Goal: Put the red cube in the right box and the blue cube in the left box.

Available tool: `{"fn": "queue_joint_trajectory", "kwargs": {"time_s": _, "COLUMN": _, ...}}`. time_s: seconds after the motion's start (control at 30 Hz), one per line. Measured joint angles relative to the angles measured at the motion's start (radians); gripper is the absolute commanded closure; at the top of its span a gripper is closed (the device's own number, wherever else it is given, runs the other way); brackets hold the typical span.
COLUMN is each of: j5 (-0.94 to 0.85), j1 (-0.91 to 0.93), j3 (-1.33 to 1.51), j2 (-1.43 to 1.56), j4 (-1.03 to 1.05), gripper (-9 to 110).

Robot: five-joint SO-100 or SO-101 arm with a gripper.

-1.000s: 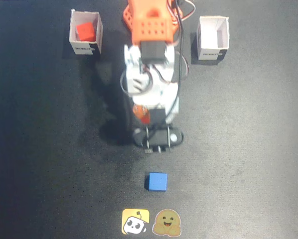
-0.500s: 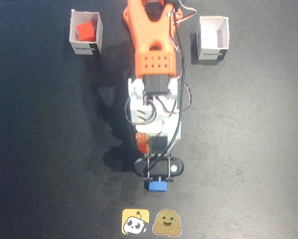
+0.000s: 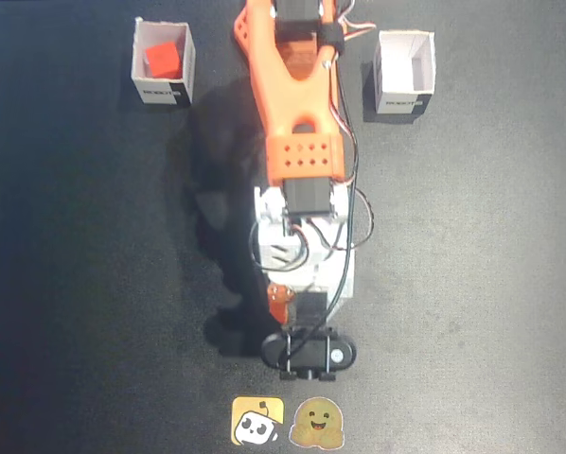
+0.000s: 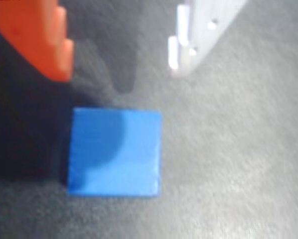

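Wrist view: the small solid matte blue cube (image 4: 114, 152) lay flat on the dark grey table surface (image 4: 238, 149), one square face turned up to the camera.
Cube's heading: its edges ran almost square with the picture's sides, turned only a trifle; being a cube, it showed no long axis.
Fingers: the orange plastic finger (image 4: 37, 37) stood at upper left and the white plastic finger (image 4: 189, 35) at upper right, spread well apart.
Gripper: the two-finger gripper (image 4: 119, 69) was spread wide, with nothing between the fingertips; the blue cube lay just below the gap, touching neither finger as far as the blurred picture showed.
Shadow: a dark shadow covered the table left of the cube and crossed the cube's upper left part.
Fixed view, arm: the orange and white robot arm (image 3: 297, 142) reached down the middle of the picture, its black wrist camera mount (image 3: 309, 352) hiding the blue cube.
Red cube: the small solid matte red cube (image 3: 163, 59) sat inside the white cardboard box at upper left (image 3: 162, 90).
Other box: the white cardboard box at upper right (image 3: 404, 95) stood on the far side of the arm.
Stickers: a yellow square sticker (image 3: 257, 421) and a brown round sticker (image 3: 318, 423) lay just below the camera mount.
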Motion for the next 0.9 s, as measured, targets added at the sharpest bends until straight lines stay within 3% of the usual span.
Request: {"fn": "queue_joint_trajectory", "kwargs": {"time_s": 0.9, "j5": -0.058, "j1": -0.005, "j3": -0.12, "j2": -0.155, "j4": -0.143, "gripper": 86}}
